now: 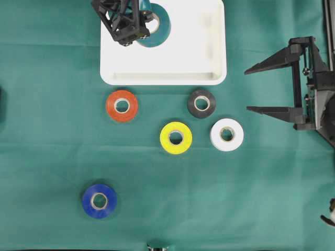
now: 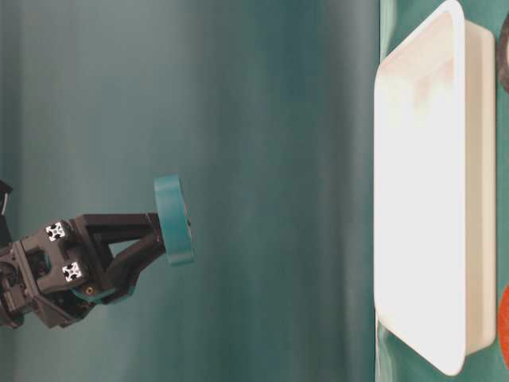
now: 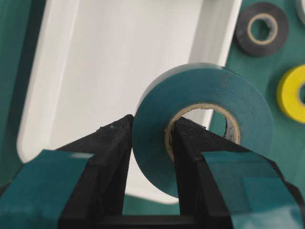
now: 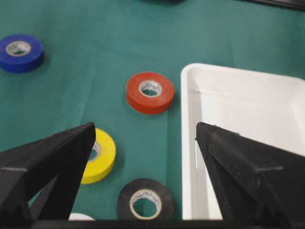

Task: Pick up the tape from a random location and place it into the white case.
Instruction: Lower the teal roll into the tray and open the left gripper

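My left gripper [image 1: 140, 32] is shut on a teal tape [image 1: 161, 23], one finger through its core and the other on its outer face. In the left wrist view the tape [image 3: 238, 100] is held roughly flat at the fingertips [image 3: 114, 143], over the white case [image 3: 119, 57]. The table-level view shows the roll [image 2: 173, 220] held well above the case [image 2: 421, 199]. The case [image 1: 209, 68] is a large shallow white tray at the top middle of the table. My right gripper [image 1: 247, 90] is open at the right, holding nothing, to the right of the case.
Loose rolls lie on the green cloth below the case: orange [image 1: 122, 105], black [image 1: 201, 103], yellow [image 1: 176, 137], white [image 1: 226, 134] and blue [image 1: 99, 201] at the lower left. The black roll [image 4: 145, 200] lies just ahead of the right gripper [image 4: 145, 129].
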Robot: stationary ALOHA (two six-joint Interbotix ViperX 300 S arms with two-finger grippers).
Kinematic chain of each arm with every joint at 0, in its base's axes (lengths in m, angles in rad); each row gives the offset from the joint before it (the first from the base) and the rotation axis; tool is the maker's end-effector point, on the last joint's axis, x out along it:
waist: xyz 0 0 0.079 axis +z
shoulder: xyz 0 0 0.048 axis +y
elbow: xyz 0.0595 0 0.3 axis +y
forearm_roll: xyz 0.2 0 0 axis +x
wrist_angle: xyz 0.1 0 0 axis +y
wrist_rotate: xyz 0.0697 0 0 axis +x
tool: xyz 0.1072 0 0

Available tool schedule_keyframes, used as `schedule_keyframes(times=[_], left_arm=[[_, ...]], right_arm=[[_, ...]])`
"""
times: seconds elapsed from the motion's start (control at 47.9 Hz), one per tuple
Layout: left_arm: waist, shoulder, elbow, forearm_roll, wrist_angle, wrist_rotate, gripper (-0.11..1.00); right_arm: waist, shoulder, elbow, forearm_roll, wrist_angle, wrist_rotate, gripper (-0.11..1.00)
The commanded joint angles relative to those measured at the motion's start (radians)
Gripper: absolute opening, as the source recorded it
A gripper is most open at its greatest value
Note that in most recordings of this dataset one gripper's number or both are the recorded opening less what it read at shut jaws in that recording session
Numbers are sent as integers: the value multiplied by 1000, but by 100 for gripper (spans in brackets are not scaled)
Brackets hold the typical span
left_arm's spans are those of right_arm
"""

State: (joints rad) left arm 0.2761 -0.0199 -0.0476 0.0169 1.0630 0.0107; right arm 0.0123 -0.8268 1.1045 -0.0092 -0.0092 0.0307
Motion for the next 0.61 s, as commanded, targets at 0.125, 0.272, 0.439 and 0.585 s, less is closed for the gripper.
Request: schedule_keyframes(times=[0.125,0.272,0.439,0.585], left_arm=[[2,12,-38,3,-44,6,21],[5,32,-64,3,-46,31,21],[9,38,-71,2,-46,32,21],[9,37,-69,2,-46,32,21]], right_arm=[[3,5,-29,2,-5,0,92],[2,5,-29,0,-3,0,92],[3,5,-29,2,0,0,92],[3,5,-29,2,0,0,92]])
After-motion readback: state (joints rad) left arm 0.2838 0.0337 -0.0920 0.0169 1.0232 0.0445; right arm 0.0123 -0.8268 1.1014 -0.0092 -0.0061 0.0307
